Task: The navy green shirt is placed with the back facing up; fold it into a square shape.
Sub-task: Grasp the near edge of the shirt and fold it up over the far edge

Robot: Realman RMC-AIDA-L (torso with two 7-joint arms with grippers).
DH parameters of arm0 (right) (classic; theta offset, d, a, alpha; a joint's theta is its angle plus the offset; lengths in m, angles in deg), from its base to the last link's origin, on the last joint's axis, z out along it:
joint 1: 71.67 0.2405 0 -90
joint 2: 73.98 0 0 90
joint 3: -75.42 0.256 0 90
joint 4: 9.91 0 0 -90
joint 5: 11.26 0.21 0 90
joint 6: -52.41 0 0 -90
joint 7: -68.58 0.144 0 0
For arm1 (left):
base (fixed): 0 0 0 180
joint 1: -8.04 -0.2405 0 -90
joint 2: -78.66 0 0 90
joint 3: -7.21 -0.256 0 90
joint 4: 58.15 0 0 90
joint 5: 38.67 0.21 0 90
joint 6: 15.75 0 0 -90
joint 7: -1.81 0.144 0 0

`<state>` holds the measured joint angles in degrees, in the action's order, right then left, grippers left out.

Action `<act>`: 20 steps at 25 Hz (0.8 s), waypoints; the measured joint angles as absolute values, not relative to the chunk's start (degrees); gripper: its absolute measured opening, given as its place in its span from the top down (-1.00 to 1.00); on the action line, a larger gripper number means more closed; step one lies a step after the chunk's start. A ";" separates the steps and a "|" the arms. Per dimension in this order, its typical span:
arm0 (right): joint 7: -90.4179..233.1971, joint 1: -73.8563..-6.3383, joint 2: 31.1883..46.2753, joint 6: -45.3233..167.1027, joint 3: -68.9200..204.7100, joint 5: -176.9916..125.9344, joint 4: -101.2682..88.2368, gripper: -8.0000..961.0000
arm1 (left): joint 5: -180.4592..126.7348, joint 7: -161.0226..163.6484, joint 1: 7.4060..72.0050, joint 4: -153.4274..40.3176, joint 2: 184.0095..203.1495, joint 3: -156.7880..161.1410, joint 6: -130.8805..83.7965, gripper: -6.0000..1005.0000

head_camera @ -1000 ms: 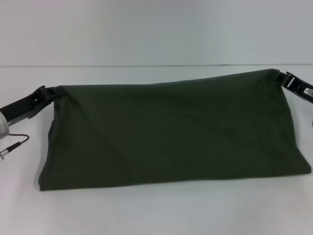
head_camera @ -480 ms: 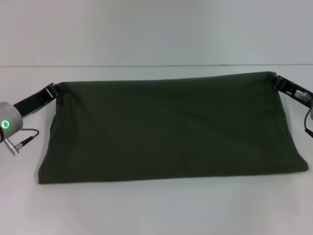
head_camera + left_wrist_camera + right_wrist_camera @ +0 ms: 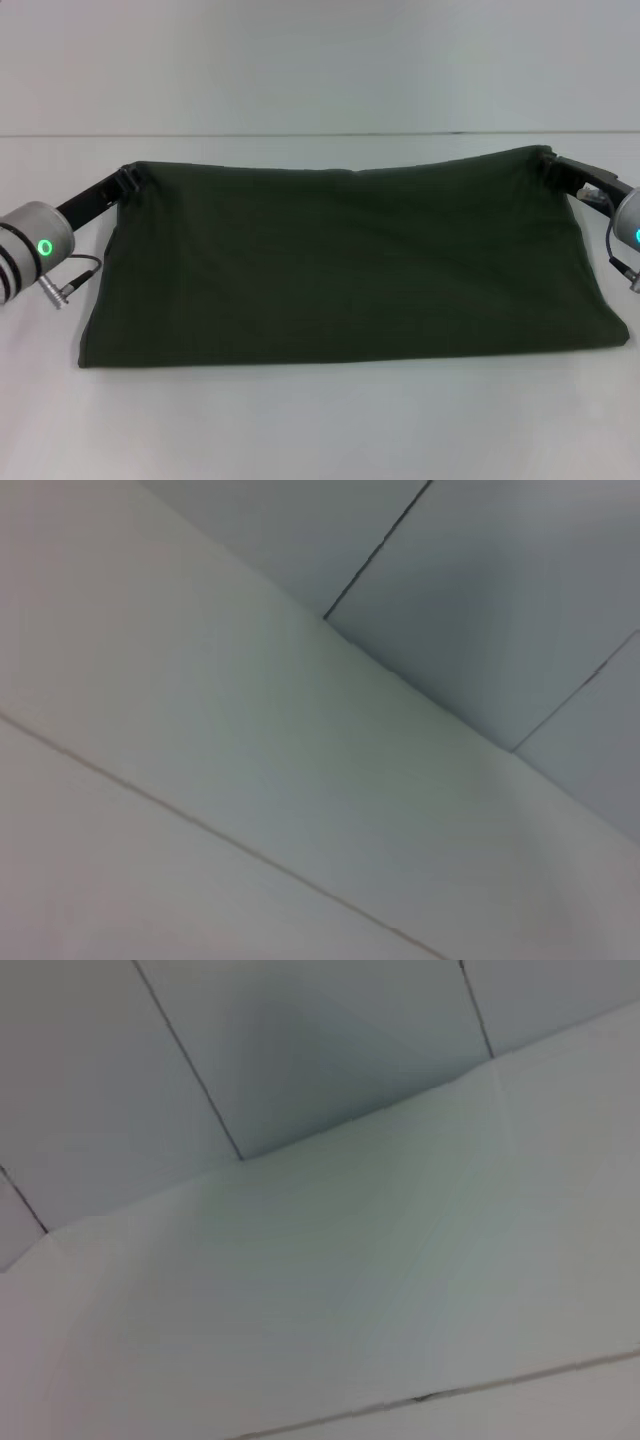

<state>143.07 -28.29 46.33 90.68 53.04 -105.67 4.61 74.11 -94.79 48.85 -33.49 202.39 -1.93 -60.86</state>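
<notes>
I am looking down from the head camera at the shirt [image 3: 340,265], which is lying across the middle of the white table [image 3: 320,430] as a wide dark green band, plain side up, with its folded near edge running straight from left to right and its far edge sitting a little higher. I am seeing the left gripper [image 3: 128,178] reaching in from the left and pinching the far left corner of the shirt, its black fingers closed on the cloth where the fabric is bunching into a small peak. The right gripper [image 3: 552,162] is doing the same at the far right corner, clamped on the cloth there, and that corner is standing slightly higher than the left one. Between the two corners the far edge is sagging a little near its middle. The near corners are resting flat on the table, the right one spreading farther out than the left. Both wrist cameras are showing me only pale panels with thin dark seams; neither is showing the shirt or any fingers.
</notes>
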 joint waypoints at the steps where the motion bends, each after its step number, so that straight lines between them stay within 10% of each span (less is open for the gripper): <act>1: 141.34 -28.17 46.34 90.68 53.02 -104.68 4.18 0.89 | 73.25 -93.40 48.97 -33.98 202.58 -1.93 -60.31 0.75; 6: 131.78 -28.58 46.34 91.40 52.87 -97.04 2.43 0.89 | 67.36 -85.74 48.80 -36.91 202.55 -1.71 -59.83 0.73; 20: 131.06 -34.03 45.91 101.72 52.48 -91.95 2.75 0.05 | 62.49 -81.04 47.05 -38.96 202.60 -1.85 -58.45 0.06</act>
